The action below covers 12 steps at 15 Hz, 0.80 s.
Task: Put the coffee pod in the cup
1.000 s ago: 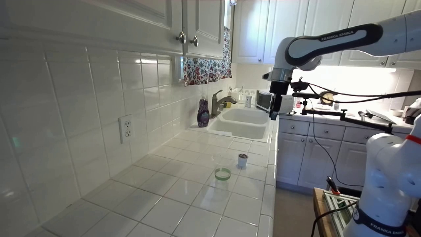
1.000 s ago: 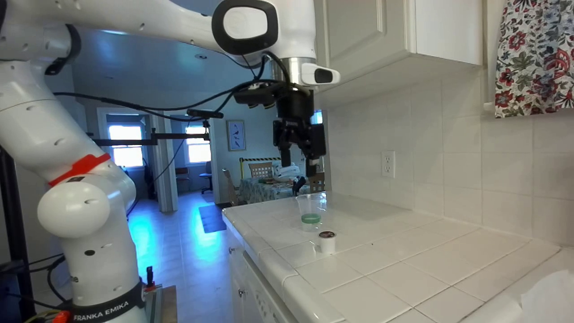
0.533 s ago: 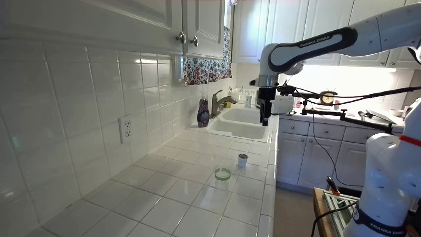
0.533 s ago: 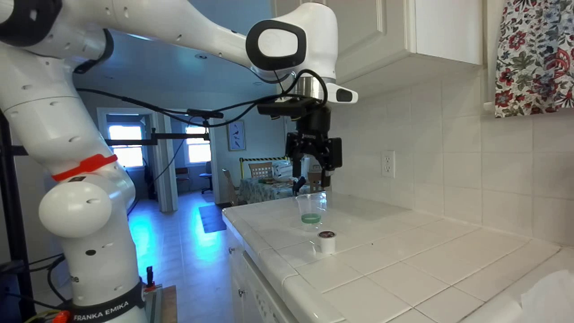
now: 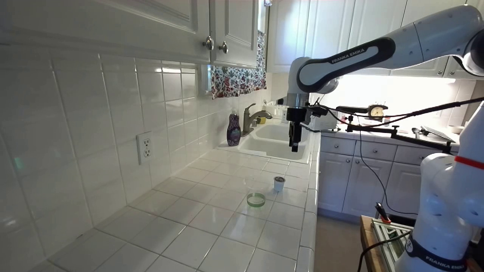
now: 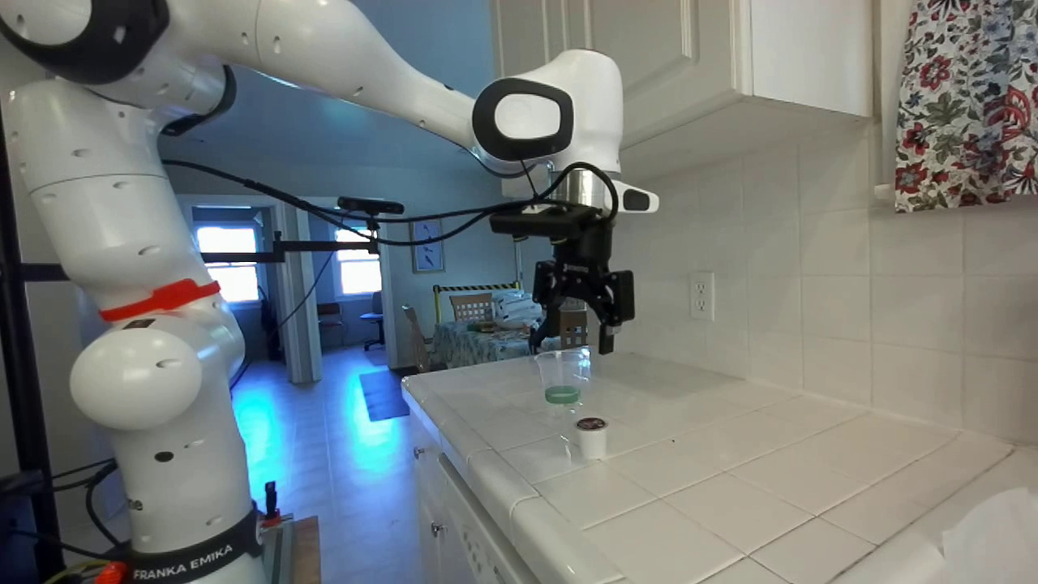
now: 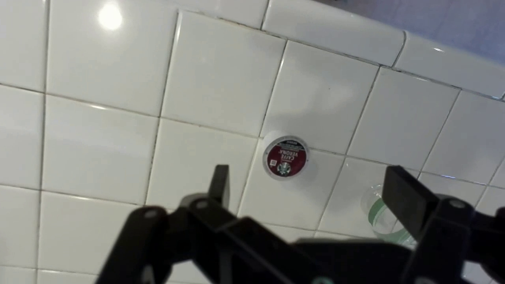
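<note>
In an exterior view, I see the end effector (image 6: 578,337) hanging above the worktop (image 6: 746,478), spread wide and holding nothing; the coffee pod (image 6: 591,440) stands upright on it, near the clear cup (image 6: 563,380) but apart. In an exterior view, a purple bottle (image 5: 233,130) stands well away, by the sink (image 5: 270,146). In the wrist view, one finger (image 7: 408,200) hides part of the cup. I'd say it's lining up for the pick; next it should centre over the pod, descend and squeeze, without nudging the cup.

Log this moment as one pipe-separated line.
task: coffee pod not yet in cup | jaws: open, holding nothing, above counter | coffee pod: upright on counter, apart from cup | cup: upright on counter
</note>
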### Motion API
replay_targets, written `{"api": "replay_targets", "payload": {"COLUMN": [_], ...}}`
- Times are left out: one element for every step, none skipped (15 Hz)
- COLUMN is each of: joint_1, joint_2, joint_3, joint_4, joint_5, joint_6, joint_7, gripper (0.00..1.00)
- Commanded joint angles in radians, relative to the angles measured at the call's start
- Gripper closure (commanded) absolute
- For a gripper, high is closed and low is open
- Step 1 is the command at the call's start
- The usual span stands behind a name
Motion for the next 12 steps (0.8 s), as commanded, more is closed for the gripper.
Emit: {"api": "replay_targets", "payload": {"joint_1": [-0.028, -0.028, -0.028, -0.028, -0.029, -0.029, -0.029, -0.029, -0.029, -0.030, -0.033, -0.034], "joint_2": [0.009, 0.012, 0.015, 0.015, 0.016, 0.016, 0.016, 0.016, 0.016, 0.037, 0.061, 0.077], "joint_3": [0.032, 0.036, 0.037, 0.037, 0.037, 0.037, 0.036, 0.036, 0.036, 0.039, 0.048, 0.058], "joint_4": [0.002, 0.002, 0.003, 0.004, 0.005, 0.005, 0.006, 0.006, 0.006, 0.018, 0.026, 0.025], "joint_5": [0.012, 0.014, 0.014, 0.014, 0.014, 0.014, 0.014, 0.014, 0.014, 0.028, 0.039, 0.044], "joint_6": [-0.002, -0.002, -0.002, -0.002, -0.002, -0.002, -0.002, -0.002, -0.002, -0.003, 0.024, 0.060], "joint_7": [-0.005, -0.005, -0.005, -0.005, -0.005, -0.005, -0.005, -0.005, -0.005, 0.026, 0.090, 0.146], "gripper": [0.00, 0.00, 0.00, 0.00, 0.00, 0.00, 0.00, 0.00, 0.00, 0.00, 0.00, 0.00]}}
